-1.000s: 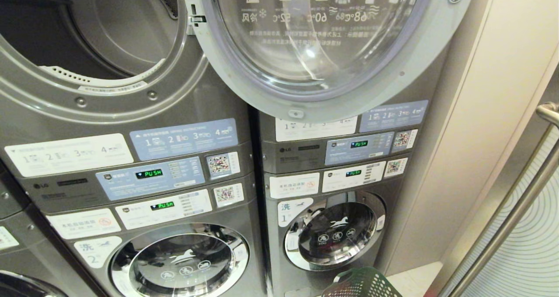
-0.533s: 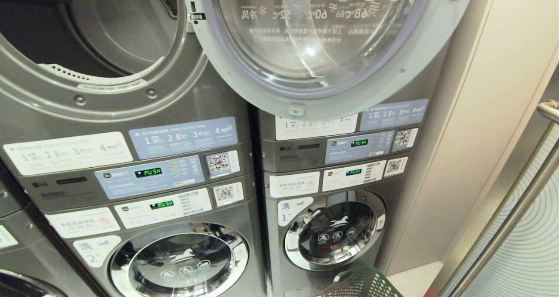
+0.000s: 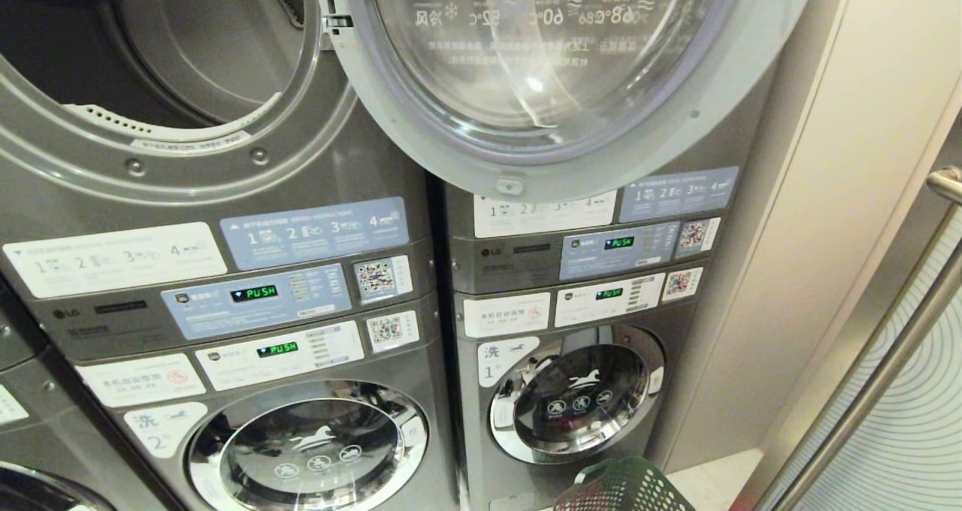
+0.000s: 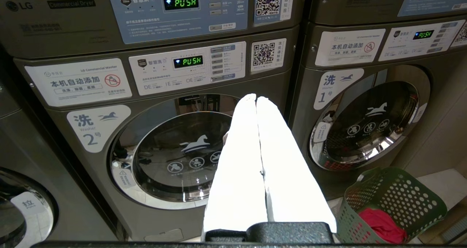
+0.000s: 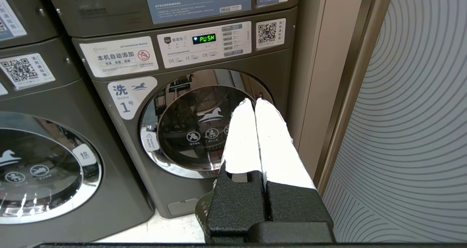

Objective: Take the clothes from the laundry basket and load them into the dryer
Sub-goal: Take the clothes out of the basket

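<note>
One red garment is being shown in one green laundry basket, on the floor before two stacked machines.

The clothes [image 4: 381, 224], a crumpled red bundle, are being seen low inside the perforated green laundry basket [image 4: 390, 197], which is being stood on the pale floor [image 3: 714, 477] just beside the washer marked 1 [image 3: 575, 394]. Two washers are being shown side by side, the other marked 2 [image 3: 308, 447], and above them two dryers; the left dryer [image 3: 173, 68] is being held open, its round glass door [image 3: 556, 68] swung across the right one. The left gripper [image 4: 256, 98] and right gripper [image 5: 254, 102] are being kept with jaws clenched on nothing, well apart from the basket. Against the earlier frames, the whole head view is being shifted slightly, everything sitting a little higher.
</note>
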You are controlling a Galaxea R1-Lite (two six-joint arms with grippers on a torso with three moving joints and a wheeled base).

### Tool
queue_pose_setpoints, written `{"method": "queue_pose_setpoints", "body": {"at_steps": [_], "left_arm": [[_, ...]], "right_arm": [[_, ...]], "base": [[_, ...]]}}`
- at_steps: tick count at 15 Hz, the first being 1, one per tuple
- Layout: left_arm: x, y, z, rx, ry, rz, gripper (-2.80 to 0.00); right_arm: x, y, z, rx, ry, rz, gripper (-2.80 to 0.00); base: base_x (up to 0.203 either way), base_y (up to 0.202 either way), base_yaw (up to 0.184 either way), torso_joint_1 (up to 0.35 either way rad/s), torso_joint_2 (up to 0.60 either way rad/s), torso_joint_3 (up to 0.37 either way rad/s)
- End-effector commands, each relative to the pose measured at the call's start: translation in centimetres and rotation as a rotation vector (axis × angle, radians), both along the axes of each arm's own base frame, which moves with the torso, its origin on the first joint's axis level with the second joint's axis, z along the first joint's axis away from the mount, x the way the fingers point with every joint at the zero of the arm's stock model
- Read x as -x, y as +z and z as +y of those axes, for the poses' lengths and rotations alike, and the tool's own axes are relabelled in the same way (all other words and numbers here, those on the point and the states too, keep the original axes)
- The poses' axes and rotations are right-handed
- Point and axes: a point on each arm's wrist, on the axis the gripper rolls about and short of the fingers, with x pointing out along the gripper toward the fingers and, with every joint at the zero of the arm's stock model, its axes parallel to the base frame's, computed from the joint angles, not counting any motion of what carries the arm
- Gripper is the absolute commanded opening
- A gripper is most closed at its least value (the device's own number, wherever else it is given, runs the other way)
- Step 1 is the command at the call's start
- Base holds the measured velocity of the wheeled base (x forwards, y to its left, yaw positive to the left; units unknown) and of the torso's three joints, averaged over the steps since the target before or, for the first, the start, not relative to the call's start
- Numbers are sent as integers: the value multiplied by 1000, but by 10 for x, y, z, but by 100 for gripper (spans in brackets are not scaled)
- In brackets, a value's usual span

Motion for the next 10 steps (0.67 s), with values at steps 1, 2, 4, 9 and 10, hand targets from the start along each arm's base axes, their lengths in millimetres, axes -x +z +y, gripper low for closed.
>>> {"method": "queue_pose_setpoints", "body": {"at_steps": [1,2,4,9,10], "left_arm": [[0,0,0,0,0,-2,-280],[0,0,0,1,0,-1,-280],[0,0,0,0,0,-3,-280],[0,0,0,0,0,-1,-280],[0,0,0,0,0,-1,-280]], "right_arm": [[0,0,0,-1,1,-1,-280],[0,0,0,-2,1,-1,-280],[0,0,0,-2,1,-1,-280],[0,0,0,-2,1,-1,-280],[0,0,0,-2,1,-1,-280]], "base": [[0,0,0,-62,137,69],[0,0,0,-67,125,63],[0,0,0,-48,126,61],[0,0,0,-61,128,62],[0,0,0,-66,129,71]]}}
